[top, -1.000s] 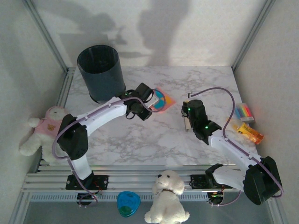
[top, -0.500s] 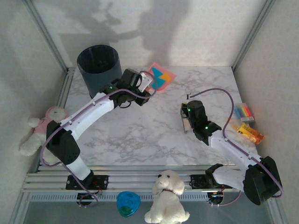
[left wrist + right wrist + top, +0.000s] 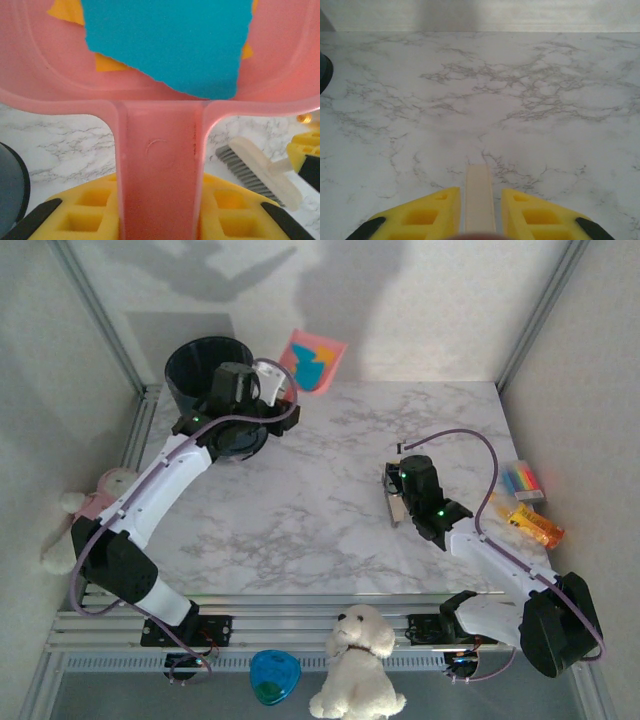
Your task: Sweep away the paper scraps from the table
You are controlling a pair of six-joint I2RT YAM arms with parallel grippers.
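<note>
The left arm reaches out with a clear bend at the elbow toward 11 o'clock. Its wrist sits over the dark, round, smooth-walled plastic bin point(image 3: 195, 365) at the table's far left corner. The left gripper point(image 3: 272, 390) is clamped on the flat, straight handle of a pink translucent plastic dustpan point(image 3: 312, 362). In the left wrist view the yellow, honeycomb-moulded fingers point(image 3: 75, 212) press both sides of that handle. The dustpan is lifted off the table point(image 3: 300, 525), a white marble-patterned slab with grey veins, and sits at about 12 o'clock in front of the back wall. Its shallow scoop faces the overhead camera. The paper scraps point(image 3: 170, 45) lie inside the scoop: one large, teal, matte sheet with a ragged edge, and orange-yellow bits peeking out around it. The right arm is folded at the elbow, with its forearm reaching from 5 o'clock toward the table's right-centre. The right gripper point(image 3: 398, 495) is held low there, closed on the slim cream plastic handle of a brush point(image 3: 480, 192) that pokes forward between its yellow fingers. From the left wrist camera the same brush point(image 3: 255, 167) shows a rounded cream back and a row of grey bristles held above the marble.
</note>
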